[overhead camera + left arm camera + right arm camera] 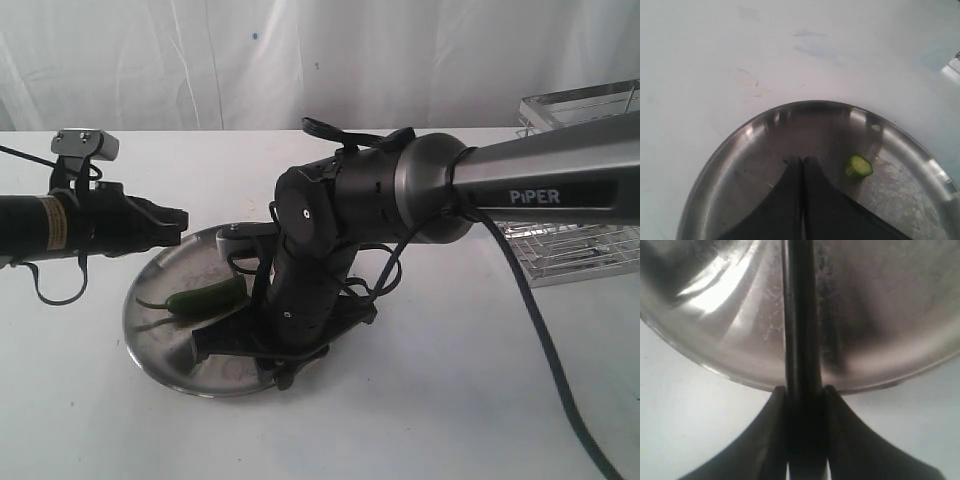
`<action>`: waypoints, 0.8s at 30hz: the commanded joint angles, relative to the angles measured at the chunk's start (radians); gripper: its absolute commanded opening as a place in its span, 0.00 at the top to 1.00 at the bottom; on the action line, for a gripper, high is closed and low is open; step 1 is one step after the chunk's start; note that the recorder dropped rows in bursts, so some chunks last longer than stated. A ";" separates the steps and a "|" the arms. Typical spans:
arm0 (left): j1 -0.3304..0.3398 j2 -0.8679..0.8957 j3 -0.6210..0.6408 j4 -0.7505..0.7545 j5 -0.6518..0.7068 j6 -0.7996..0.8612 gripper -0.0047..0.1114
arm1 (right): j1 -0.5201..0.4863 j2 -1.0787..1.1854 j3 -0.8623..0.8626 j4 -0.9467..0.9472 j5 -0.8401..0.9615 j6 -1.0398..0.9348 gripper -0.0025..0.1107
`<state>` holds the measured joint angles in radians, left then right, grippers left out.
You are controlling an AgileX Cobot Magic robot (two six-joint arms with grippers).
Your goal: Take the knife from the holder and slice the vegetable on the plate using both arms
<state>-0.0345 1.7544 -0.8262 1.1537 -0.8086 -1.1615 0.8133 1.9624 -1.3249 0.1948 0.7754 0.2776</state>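
- Pinching the knife (801,330), the right claw (802,392) clamps its dark shaft, which runs out over the plate (715,325); I cannot tell which end is gripped.
- Left claw (801,161) is pressed together and empty, tips over the plate, with a cut slice (858,166) just beside them.
- Pepper (205,297) lies on the plate, stem toward the rim.
- Handling, judged: the knife is stiff and smooth and may twist in a narrow pinch, so grip the handle near the blade. The pepper is small and waxy and likely rolls, so pin it near the stem, clear of the cut.
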 commanded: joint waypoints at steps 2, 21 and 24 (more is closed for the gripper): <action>-0.001 0.005 -0.002 -0.006 -0.028 0.019 0.96 | -0.006 -0.005 0.003 -0.011 -0.014 -0.006 0.98; -0.001 0.005 -0.002 -0.006 -0.028 0.019 0.96 | -0.006 0.006 0.003 -0.013 -0.062 0.039 0.98; -0.001 0.004 -0.002 -0.002 -0.028 0.019 0.96 | -0.006 0.029 0.003 -0.011 -0.060 0.039 0.98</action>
<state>-0.0345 1.7622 -0.8262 1.1487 -0.8295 -1.1462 0.8133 1.9762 -1.3249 0.1948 0.7208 0.3108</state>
